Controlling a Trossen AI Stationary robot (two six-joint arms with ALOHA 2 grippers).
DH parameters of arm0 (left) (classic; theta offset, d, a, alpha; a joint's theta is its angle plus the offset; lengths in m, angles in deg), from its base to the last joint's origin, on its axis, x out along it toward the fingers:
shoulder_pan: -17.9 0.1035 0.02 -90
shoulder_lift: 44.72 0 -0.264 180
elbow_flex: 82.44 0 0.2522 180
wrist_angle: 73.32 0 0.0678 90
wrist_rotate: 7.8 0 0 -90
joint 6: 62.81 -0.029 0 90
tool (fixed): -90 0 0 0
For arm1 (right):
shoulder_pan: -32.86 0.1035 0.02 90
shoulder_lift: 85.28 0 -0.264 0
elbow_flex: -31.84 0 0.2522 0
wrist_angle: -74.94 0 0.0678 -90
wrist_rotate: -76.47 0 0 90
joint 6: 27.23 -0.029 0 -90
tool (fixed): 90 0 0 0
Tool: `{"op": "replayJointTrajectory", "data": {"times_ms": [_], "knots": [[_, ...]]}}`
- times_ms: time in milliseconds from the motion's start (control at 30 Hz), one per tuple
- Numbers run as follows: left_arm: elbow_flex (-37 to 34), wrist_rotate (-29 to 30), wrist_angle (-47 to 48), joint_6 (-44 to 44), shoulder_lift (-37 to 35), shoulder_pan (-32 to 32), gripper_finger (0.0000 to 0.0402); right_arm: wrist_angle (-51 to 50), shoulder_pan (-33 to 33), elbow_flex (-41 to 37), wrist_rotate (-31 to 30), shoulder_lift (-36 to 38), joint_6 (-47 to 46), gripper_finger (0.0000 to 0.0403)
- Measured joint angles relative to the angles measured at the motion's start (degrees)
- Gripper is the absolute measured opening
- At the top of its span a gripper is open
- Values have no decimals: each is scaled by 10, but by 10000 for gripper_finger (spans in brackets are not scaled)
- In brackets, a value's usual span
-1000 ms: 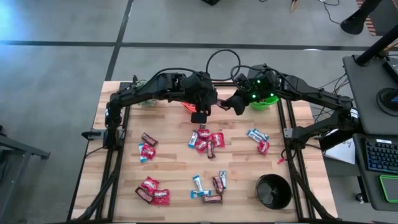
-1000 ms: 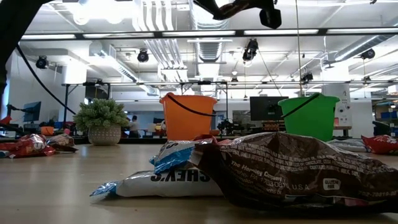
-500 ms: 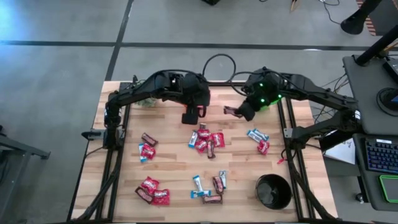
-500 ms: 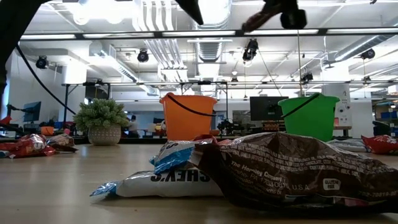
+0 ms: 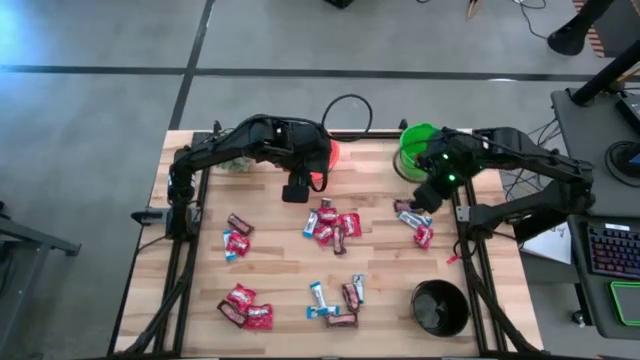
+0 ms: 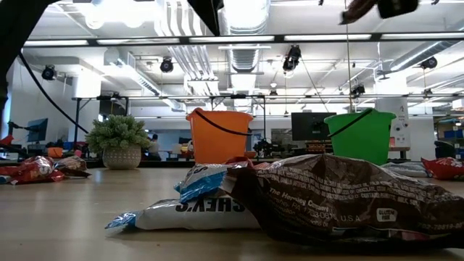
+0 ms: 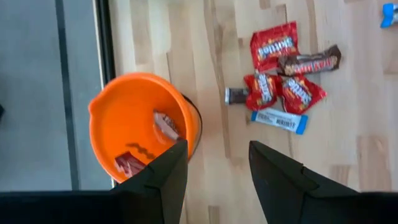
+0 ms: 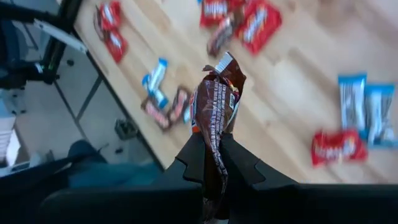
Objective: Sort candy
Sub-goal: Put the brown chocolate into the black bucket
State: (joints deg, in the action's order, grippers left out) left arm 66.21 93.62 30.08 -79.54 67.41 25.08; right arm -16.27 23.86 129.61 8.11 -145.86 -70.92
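My right gripper (image 5: 408, 205) is shut on a dark brown candy bar (image 8: 215, 102) and hangs high over the blue-and-white bars and red packet (image 5: 418, 226) near the table's right side. It shows at the top of the low view (image 6: 377, 9). My left gripper (image 7: 217, 149) is open and holds nothing, just beside the orange bucket (image 7: 138, 121), which has red packets lying inside. Further candy lies flat on the table in clusters: at the centre (image 5: 331, 225), at the left (image 5: 236, 238), and along the near side (image 5: 246, 308) (image 5: 338, 300). My right gripper pinches one end of the dark brown bar (image 8: 214, 134) between its two fingers (image 8: 193, 155). The rest of the wrapper sticks out past the fingertips, crumpled. The bar is lifted clear of the table, well above the candy below it.
The green bucket (image 5: 417, 150) stands at the far right, just behind my right arm. A black bucket (image 5: 440, 307) stands in the near right corner. A small potted plant (image 6: 119, 141) stands at the far left. Bare wood lies between the candy clusters.
My right gripper has carried the brown bar from the far middle of the table toward the right and near edges, uncovering the green bucket. My left gripper has shifted a little toward the left edge, away from over the orange bucket.
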Motion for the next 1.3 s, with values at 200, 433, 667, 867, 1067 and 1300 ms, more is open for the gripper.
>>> {"op": "replayJointTrajectory", "data": {"times_ms": [200, 433, 667, 867, 1067, 1300], "knots": [[0, -18, 4, 13, 0, 0, 152, -38, 71, 0, -2, 19, -81, 15], [0, -30, 4, 13, -1, 0, 152, -58, 162, 0, -2, 18, -172, 15], [0, -30, 4, 13, -8, 0, 152, -59, 291, 0, -14, 5, -282, 15], [0, -30, 4, 13, -20, 0, 152, -50, 409, 0, -34, -30, -377, 15], [0, -30, 4, 13, -32, 0, 152, -34, 479, 0, -39, -77, -422, 15], [0, -30, 4, 13, -36, 0, 152, -27, 507, 0, -39, -124, -427, 15]]}}
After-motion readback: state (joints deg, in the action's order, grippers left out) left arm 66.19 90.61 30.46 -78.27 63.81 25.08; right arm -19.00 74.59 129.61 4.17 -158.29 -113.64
